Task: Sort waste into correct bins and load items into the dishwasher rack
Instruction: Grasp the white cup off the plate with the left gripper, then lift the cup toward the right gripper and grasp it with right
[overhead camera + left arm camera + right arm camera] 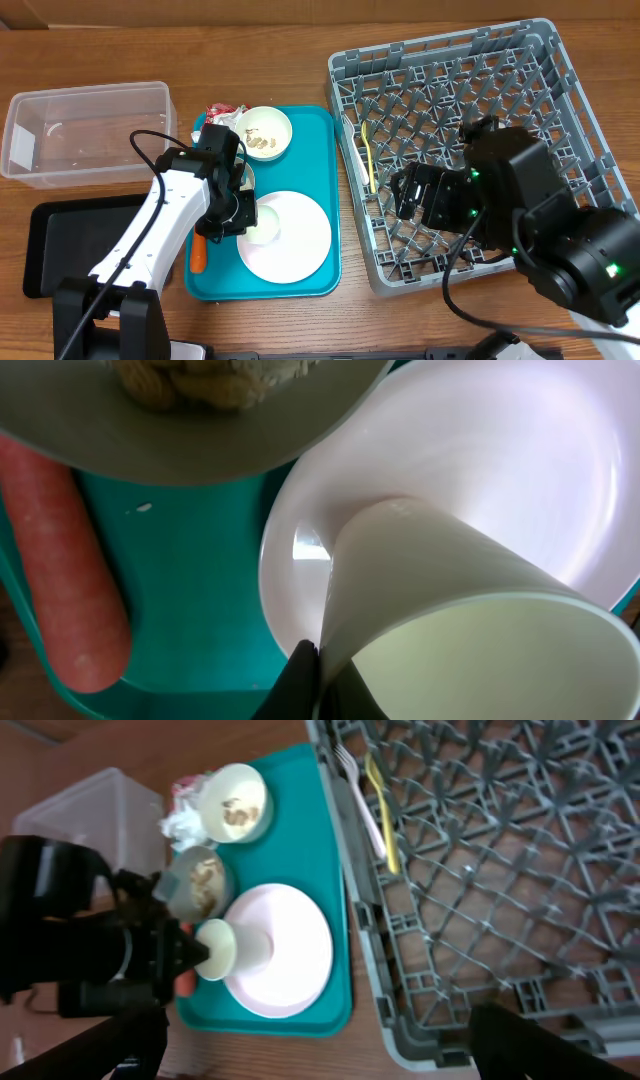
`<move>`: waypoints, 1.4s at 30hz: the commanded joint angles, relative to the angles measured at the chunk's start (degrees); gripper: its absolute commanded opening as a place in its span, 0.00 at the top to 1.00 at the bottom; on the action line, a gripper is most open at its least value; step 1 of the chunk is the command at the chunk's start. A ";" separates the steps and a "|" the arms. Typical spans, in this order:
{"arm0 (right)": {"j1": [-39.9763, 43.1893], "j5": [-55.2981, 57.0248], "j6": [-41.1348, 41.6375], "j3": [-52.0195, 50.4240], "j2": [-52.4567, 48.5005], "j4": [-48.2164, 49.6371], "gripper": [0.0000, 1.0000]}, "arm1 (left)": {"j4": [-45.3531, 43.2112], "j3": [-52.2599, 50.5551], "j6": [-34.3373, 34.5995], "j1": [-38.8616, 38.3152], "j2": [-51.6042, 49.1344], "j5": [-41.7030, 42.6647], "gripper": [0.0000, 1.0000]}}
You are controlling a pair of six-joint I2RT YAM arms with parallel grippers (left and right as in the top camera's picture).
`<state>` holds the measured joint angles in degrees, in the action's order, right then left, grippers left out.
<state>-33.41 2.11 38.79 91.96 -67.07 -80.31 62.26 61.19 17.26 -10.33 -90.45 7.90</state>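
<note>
left gripper clamped on rim of small white cup, cup upright on pink plate | right gripper jaws wide apart, empty, above dishwasher rack

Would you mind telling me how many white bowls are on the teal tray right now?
2. The first bowl sits at the teal tray's far end; the second bowl lies beside the pink plate, largely hidden overhead under the left arm.
</note>
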 commanded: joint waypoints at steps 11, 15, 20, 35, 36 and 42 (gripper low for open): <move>0.09 -2.32 -6.12 -0.15 -3.61 -0.35 0.00 | 15.82 28.76 0.92 0.72 3.39 2.27 0.96; 0.02 -6.38 -10.58 -0.17 -5.42 0.83 0.00 | 18.62 36.04 -0.42 0.72 3.41 5.60 0.96; 0.04 -11.41 -15.91 -0.26 -7.19 3.87 0.00 | 20.65 43.65 -2.27 2.80 3.74 13.00 0.96; 10.82 -18.36 -19.32 -0.26 -6.99 2.05 0.00 | 27.78 45.62 -25.20 26.29 2.32 58.34 0.96; 12.46 -18.97 -19.58 -0.26 -6.93 1.57 0.00 | 29.29 45.44 -27.85 26.95 2.12 60.11 0.96; 17.03 -45.83 -37.35 -1.14 -6.62 5.03 0.00 | 34.56 43.65 -38.34 27.74 1.97 68.06 0.96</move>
<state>-16.84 -26.83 12.01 91.53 -74.63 -76.97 96.53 105.86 -12.34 17.30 -88.18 67.51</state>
